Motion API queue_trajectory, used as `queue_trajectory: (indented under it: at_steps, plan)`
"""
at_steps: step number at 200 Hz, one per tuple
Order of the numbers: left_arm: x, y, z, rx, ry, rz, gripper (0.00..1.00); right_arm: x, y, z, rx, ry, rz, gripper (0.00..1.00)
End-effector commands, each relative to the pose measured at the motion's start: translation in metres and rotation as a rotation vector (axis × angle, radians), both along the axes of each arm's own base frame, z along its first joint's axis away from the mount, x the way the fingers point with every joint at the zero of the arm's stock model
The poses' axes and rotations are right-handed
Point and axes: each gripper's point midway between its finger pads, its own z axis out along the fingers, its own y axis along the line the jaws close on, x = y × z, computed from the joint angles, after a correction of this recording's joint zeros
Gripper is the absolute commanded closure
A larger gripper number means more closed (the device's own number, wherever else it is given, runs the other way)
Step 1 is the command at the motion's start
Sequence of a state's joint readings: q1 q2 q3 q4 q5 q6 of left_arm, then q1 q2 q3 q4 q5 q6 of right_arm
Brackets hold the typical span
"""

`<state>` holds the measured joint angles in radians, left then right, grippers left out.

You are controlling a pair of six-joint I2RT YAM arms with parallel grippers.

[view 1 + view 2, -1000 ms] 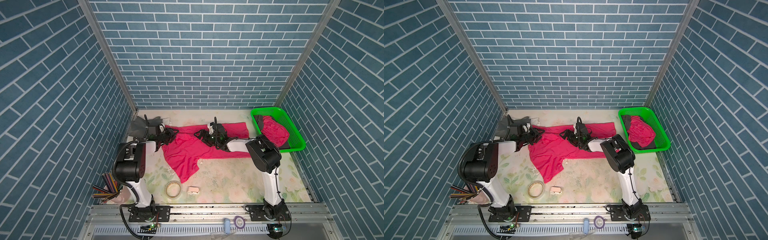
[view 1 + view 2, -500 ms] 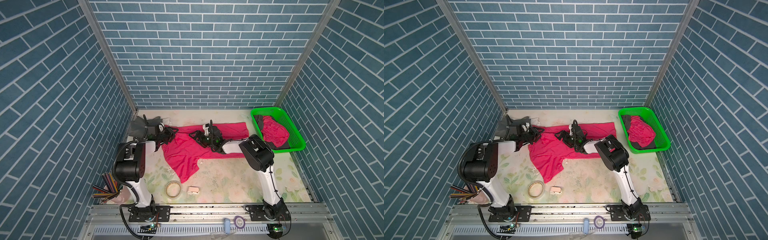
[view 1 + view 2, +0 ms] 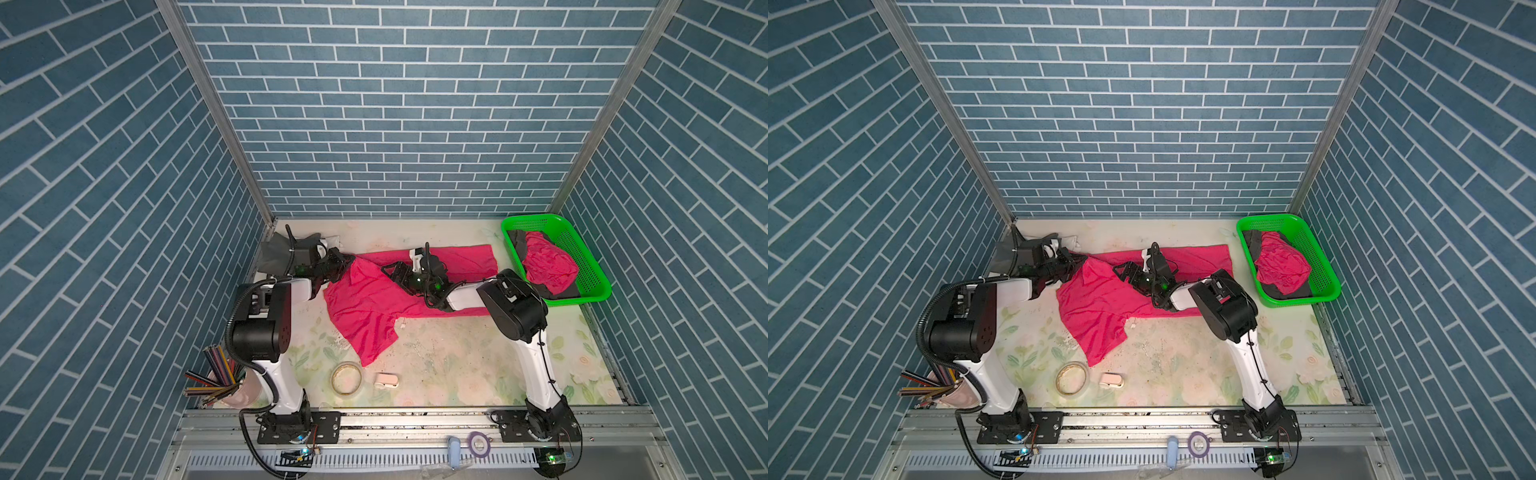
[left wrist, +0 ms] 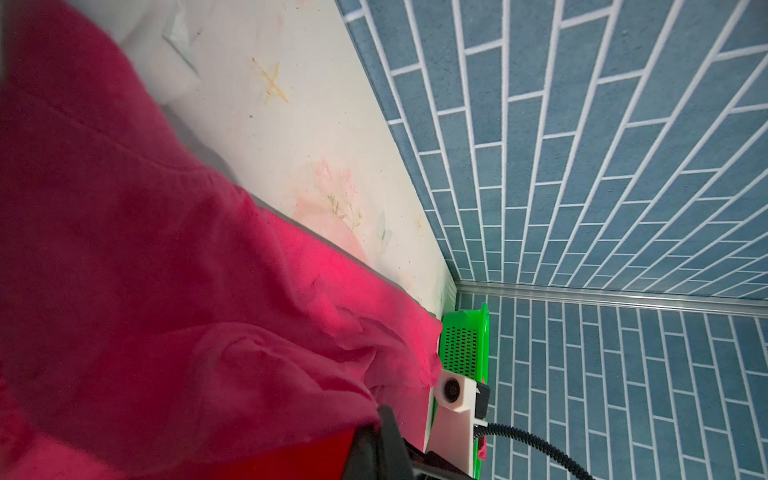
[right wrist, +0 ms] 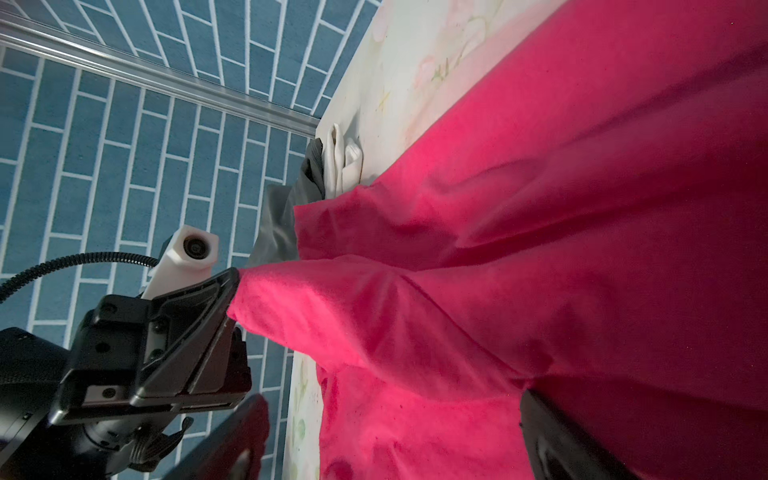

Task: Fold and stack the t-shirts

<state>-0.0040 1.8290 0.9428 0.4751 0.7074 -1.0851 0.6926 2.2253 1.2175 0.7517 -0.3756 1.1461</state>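
Two pink t-shirts. Spread pink t-shirt [image 3: 370, 307] lies flat at frame centre in both top views. Bunched pink t-shirt [image 3: 548, 266] sits in the one green basket [image 3: 592, 270] at right, on one dark grey shirt [image 3: 559, 291]. Left gripper [image 3: 348, 262] pinches the spread shirt's left edge. Right gripper [image 3: 392, 276] is spread wide over its middle. One grey shirt [image 3: 272, 253] and one white shirt [image 5: 343, 162] lie left of centre.

Robot lab cell, brick-print walls [image 3: 395, 124]; mounting rail [image 3: 415, 420]

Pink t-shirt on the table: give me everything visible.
The pink t-shirt is soft magenta cloth, unfolded and creased, spread across the middle of the table with one end trailing toward the front. The left pincer is shut on its edge at the far left, where the cloth rises to a peak. The right pincer stands open over its middle; contact there is unclear. A grey shirt lies just beyond the pinched edge.
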Motion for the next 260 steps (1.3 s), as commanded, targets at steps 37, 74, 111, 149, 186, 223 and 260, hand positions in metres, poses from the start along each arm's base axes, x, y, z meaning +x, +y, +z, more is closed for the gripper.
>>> queue_trajectory:
  at_steps: [37, 74, 111, 149, 186, 223, 260]
  plan:
    - [0.012, 0.0, 0.04, -0.005, -0.088, -0.007, 1.0, 0.014, -0.004, -0.006, -0.01, -0.058, -0.039, 0.05]
    - [0.015, -0.002, 0.047, -0.006, -0.099, -0.015, 1.0, 0.021, 0.002, 0.0, 0.027, -0.101, -0.041, 0.05]
    - [0.014, -0.005, 0.047, -0.006, -0.095, -0.021, 1.0, 0.028, 0.015, 0.011, 0.07, -0.211, -0.012, 0.05]
    - [0.014, -0.005, 0.045, 0.002, -0.091, -0.025, 1.0, 0.018, 0.026, 0.027, 0.131, -0.293, 0.046, 0.06]
    - [0.017, -0.005, 0.042, 0.0, -0.09, -0.021, 1.0, 0.0, 0.03, 0.044, 0.157, -0.328, 0.09, 0.06]
    - [0.019, -0.004, 0.04, 0.0, -0.088, -0.014, 1.0, -0.012, 0.03, 0.055, 0.183, -0.332, 0.102, 0.07]
    - [0.019, -0.004, 0.042, 0.003, -0.089, -0.017, 1.0, -0.017, 0.021, 0.063, 0.253, -0.334, 0.075, 0.16]
